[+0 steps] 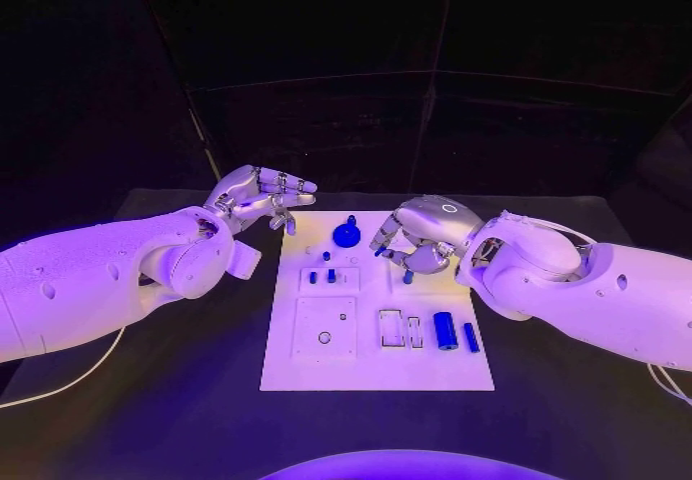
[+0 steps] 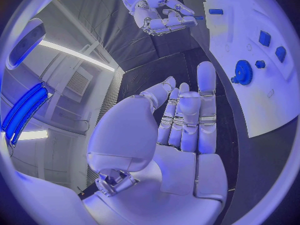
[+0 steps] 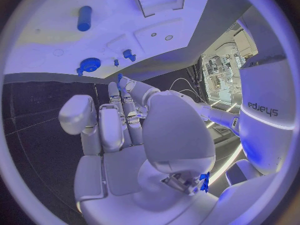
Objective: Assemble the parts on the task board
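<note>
The white task board (image 1: 375,365) lies in the middle of the black table. A blue gear (image 1: 346,234) sits near its far edge, and two small blue pieces (image 1: 322,277) stand just in front of the gear. A blue cylinder (image 1: 446,330) and a thin blue rod (image 1: 470,337) lie near the board's right edge. My right hand (image 1: 418,235) hovers over the far right part of the board. A small blue peg (image 1: 382,252) sticks out at its curled fingertips (image 3: 119,85). My left hand (image 1: 260,198) hangs above the far left corner and holds nothing, its fingers (image 2: 187,110) apart.
Another small blue piece (image 1: 408,277) lies on the board just below my right hand. Rectangular recesses (image 1: 392,328) and a square plate with a hole (image 1: 325,328) take up the board's near half. Bare black table (image 1: 173,400) surrounds the board.
</note>
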You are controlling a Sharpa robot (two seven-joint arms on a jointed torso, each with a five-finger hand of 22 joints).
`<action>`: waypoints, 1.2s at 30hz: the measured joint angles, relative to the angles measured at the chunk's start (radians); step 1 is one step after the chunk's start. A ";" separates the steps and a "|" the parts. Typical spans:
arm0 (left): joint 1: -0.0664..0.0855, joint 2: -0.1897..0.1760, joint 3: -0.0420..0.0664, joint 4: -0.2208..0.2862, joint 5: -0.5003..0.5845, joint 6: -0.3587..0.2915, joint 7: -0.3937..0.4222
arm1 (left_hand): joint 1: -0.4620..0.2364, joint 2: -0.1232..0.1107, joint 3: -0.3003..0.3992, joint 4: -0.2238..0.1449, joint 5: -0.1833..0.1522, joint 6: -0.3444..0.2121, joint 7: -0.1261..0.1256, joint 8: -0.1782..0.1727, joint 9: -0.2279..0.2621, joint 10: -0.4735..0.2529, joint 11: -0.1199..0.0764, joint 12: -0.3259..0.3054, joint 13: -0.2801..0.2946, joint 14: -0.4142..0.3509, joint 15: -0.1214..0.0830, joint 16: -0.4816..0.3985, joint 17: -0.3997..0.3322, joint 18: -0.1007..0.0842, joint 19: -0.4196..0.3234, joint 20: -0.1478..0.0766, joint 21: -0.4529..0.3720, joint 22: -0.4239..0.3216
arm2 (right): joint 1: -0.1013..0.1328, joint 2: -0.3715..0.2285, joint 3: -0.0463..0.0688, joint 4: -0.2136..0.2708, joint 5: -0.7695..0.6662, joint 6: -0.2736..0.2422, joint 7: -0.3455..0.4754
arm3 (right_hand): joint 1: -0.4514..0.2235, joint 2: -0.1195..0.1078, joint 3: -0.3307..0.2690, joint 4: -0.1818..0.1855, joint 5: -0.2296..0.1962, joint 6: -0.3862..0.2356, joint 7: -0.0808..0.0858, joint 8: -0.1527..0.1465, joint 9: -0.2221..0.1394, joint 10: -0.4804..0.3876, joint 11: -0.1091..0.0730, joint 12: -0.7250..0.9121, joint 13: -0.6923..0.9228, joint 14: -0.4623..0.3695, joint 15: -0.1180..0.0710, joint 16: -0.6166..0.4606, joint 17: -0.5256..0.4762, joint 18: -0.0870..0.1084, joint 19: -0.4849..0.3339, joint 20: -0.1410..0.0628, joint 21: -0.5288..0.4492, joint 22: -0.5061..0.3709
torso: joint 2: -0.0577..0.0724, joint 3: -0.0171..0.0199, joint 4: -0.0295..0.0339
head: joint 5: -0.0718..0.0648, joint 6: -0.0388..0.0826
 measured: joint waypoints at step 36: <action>0.001 0.024 0.000 -0.007 0.000 0.003 0.001 | 0.000 0.000 -0.003 0.003 0.000 -0.004 0.004 0.000 -0.001 -0.004 0.004 0.004 0.001 0.000 0.000 0.000 -0.001 0.000 0.000 0.000 -0.004 -0.001 | -0.097 0.176 -0.020 -0.101 -0.038 0.099 0.004 | 0.000 0.000 0.003 0.003 0.004 0.000 0.000 -0.004 -0.001 0.000 0.000 0.004 -0.001 0.000 0.000 0.000 0.000 0.000 0.000 0.000 0.000 -0.002 | 0.000 0.0011 -0.0024 | 0.092 -0.058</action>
